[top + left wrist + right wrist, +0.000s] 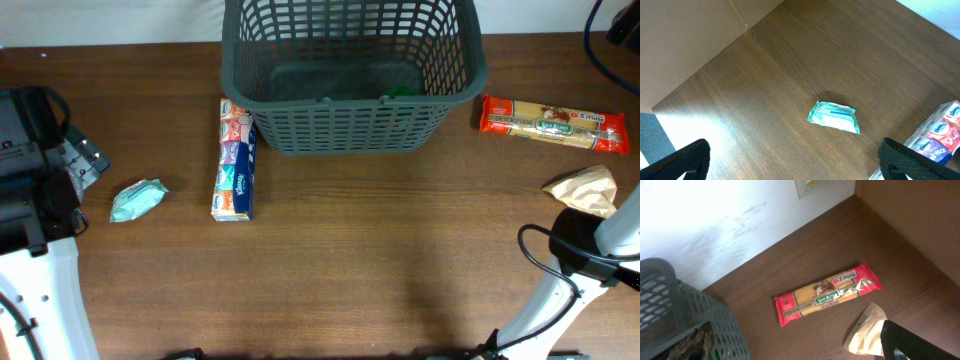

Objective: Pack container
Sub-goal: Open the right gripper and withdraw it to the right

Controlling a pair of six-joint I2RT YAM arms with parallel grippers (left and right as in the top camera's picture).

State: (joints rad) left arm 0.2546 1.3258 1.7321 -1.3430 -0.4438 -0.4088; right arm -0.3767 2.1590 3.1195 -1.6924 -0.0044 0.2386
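Hanging wide-spread and empty, left gripper [798, 162] and right gripper [572, 228] flank the container [352, 125]; bare tabletop [400, 260] stretches from its front rim.

White arm links [45, 300], black joints [25, 200], black cable [524, 248]

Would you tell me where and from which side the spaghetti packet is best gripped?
Grip the spaghetti packet across its narrow width near the middle, coming down from above: it lies flat on the table, long and thin, both long edges free, so a central hold should stay balanced.
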